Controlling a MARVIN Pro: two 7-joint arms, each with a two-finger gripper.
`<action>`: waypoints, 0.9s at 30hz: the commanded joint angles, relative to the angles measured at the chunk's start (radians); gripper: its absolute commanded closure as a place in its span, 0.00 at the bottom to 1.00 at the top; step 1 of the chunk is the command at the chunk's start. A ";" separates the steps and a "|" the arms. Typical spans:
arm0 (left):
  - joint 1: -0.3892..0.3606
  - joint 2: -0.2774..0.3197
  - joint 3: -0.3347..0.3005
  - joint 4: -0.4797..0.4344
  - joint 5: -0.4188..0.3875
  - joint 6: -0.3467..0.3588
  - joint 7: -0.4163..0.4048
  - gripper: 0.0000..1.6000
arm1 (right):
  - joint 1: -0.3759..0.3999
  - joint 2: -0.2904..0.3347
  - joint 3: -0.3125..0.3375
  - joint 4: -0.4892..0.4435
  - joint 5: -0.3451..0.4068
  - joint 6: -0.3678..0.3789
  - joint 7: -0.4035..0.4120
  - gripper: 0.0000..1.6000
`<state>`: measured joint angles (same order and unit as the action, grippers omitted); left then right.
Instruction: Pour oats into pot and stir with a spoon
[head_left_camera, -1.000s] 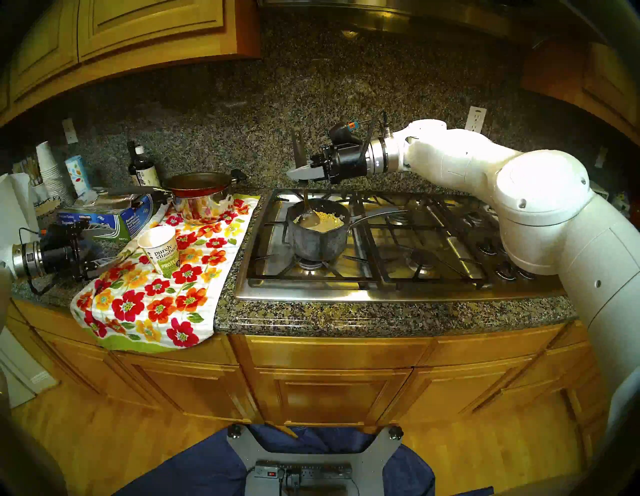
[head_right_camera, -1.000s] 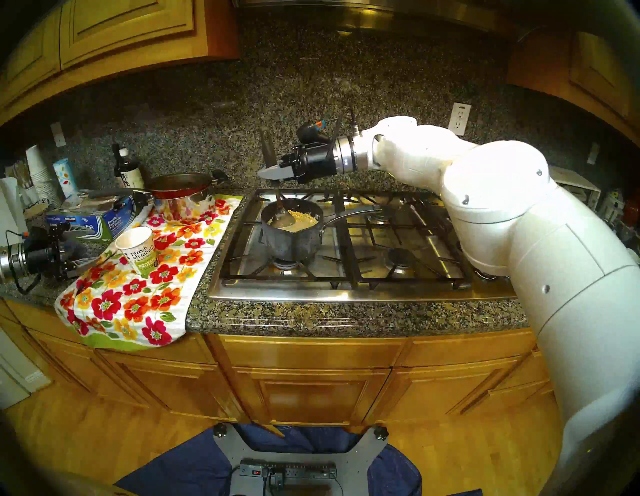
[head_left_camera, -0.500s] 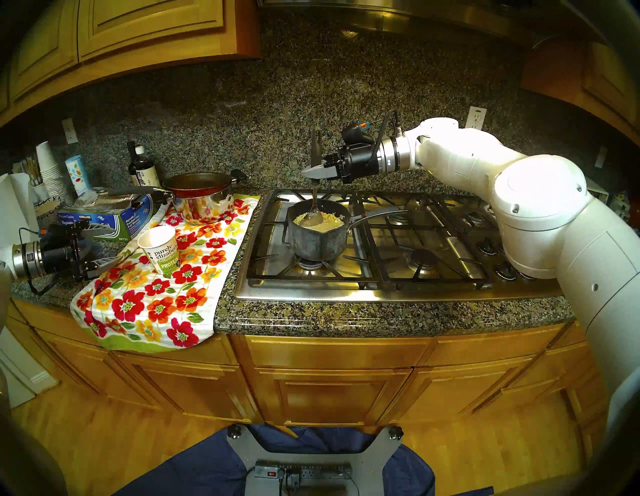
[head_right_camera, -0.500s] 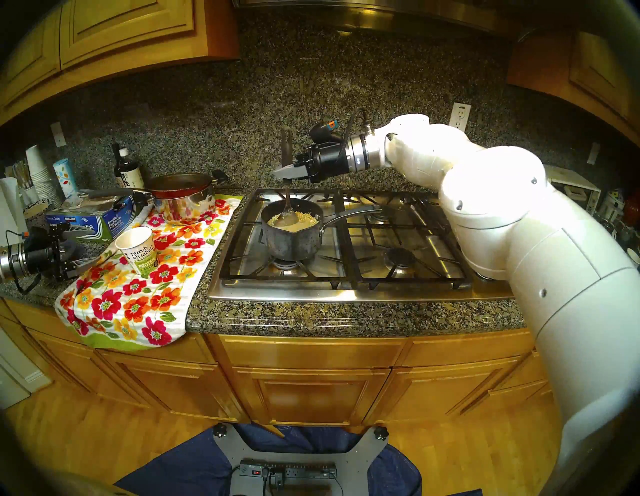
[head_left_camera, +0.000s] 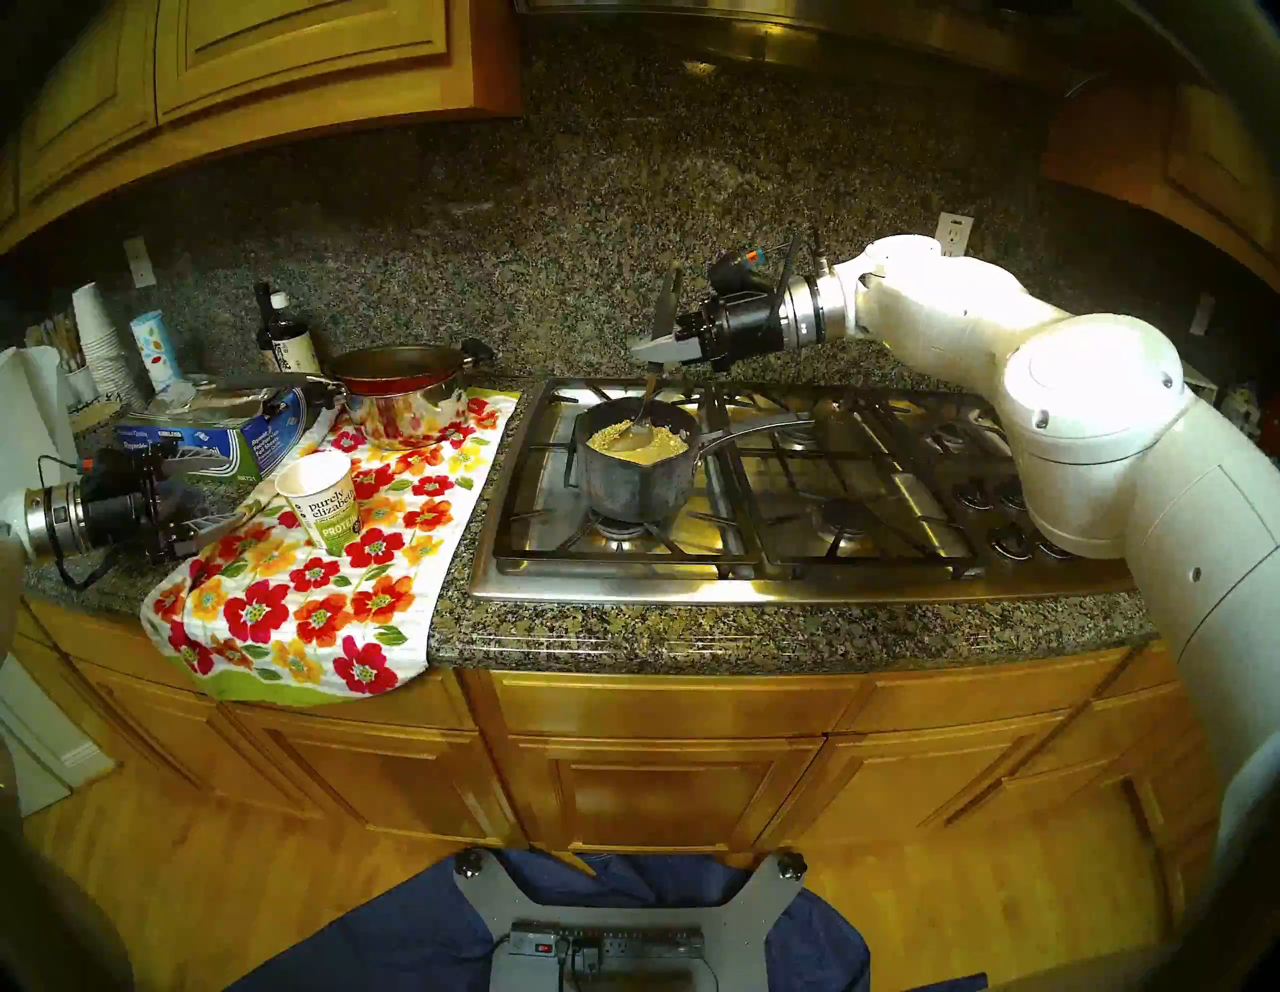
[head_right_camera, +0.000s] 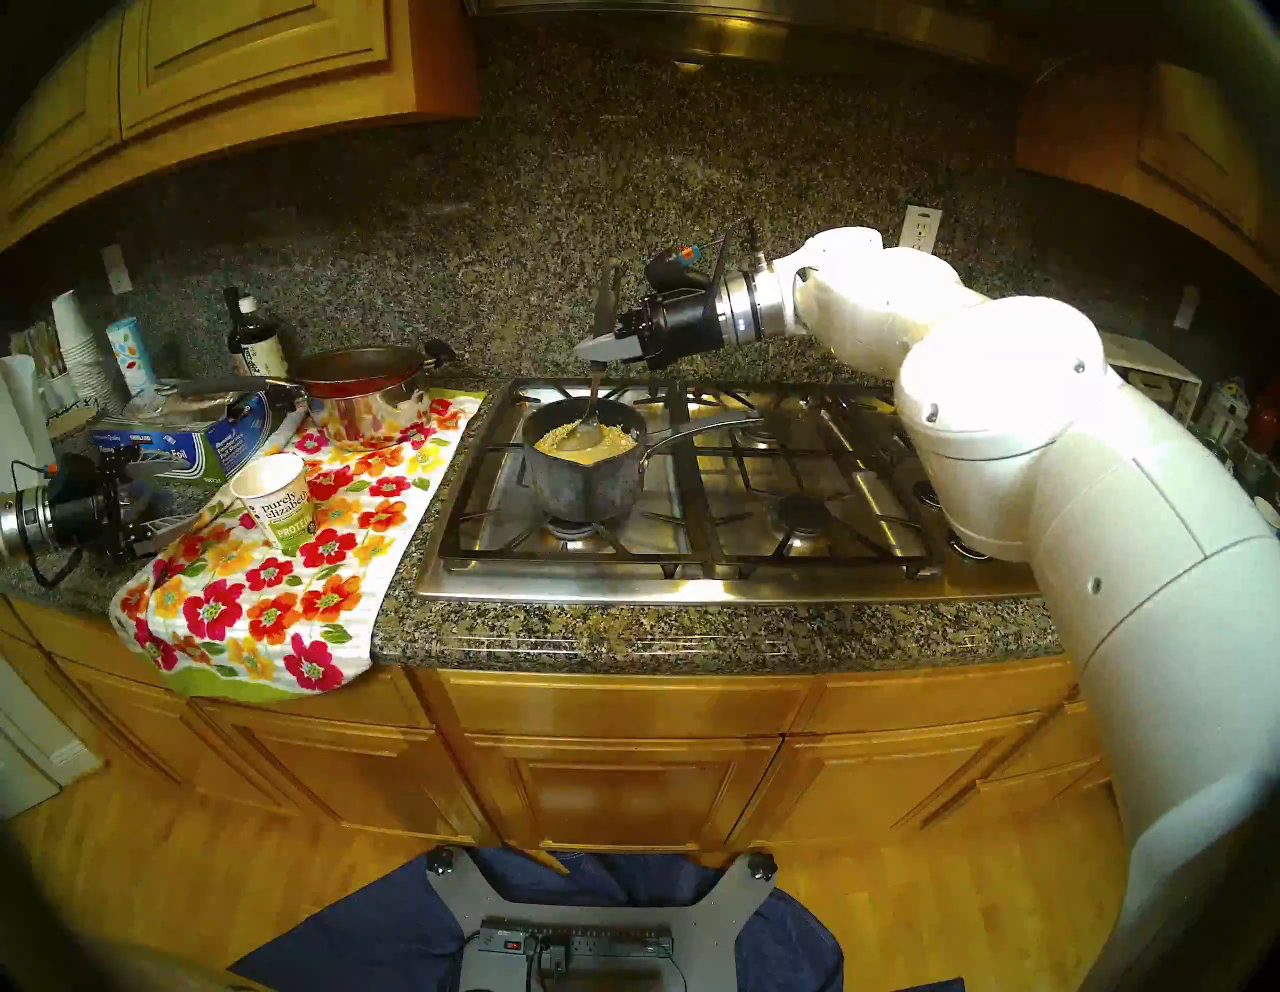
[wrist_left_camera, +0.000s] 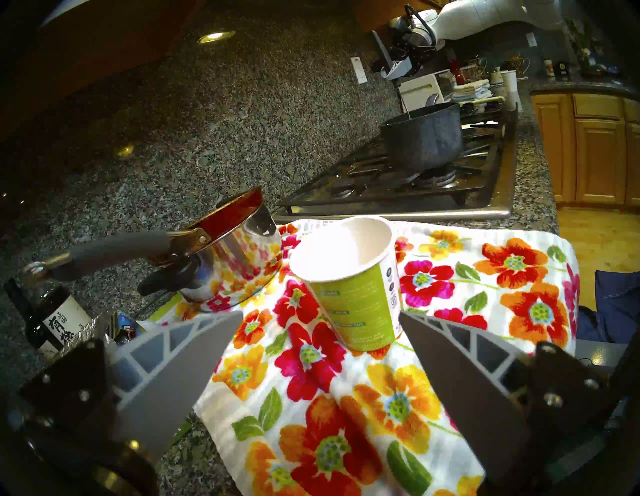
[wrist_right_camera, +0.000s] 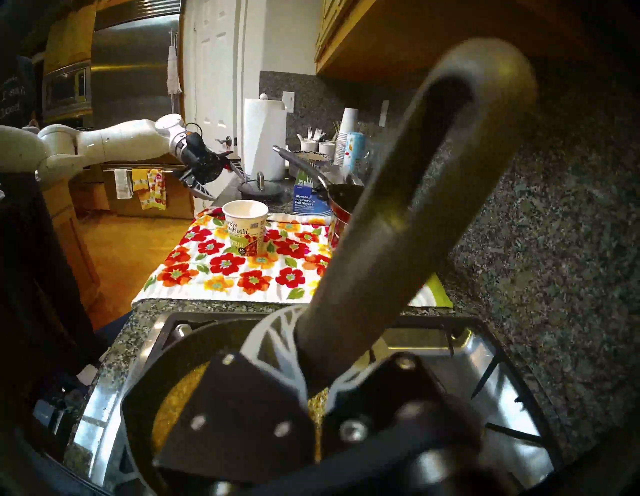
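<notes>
Right tool (head_left_camera: 654, 348) is clamping the spoon (head_left_camera: 644, 415) mid-handle, its long axis leaning from 1 o'clock down to 7 o'clock into the oats (head_left_camera: 665, 443) filling the pot (head_left_camera: 634, 471) directly below; left tool (head_left_camera: 201, 495) is idling wide open, far off.

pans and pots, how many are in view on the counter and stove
3: the dark grey pot sits on the stove's front left burner; the red frying pan rests on top of the shiny steel pot, at the floral towel's back edge. More may be hidden.
</notes>
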<state>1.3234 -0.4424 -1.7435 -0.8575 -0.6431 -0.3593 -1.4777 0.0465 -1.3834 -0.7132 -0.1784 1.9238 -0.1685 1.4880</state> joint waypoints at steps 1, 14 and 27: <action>-0.022 0.022 -0.017 -0.009 -0.020 0.000 -0.006 0.00 | 0.044 0.061 -0.006 -0.025 -0.011 -0.007 -0.004 1.00; -0.020 0.022 -0.017 -0.010 -0.018 -0.001 -0.006 0.00 | 0.102 0.155 -0.025 -0.129 -0.033 -0.013 -0.004 1.00; -0.019 0.021 -0.017 -0.012 -0.015 -0.001 -0.006 0.00 | 0.169 0.222 -0.029 -0.218 -0.062 -0.024 -0.004 1.00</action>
<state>1.3245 -0.4424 -1.7435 -0.8584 -0.6423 -0.3593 -1.4777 0.1190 -1.2323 -0.7539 -0.3864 1.8636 -0.1909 1.4856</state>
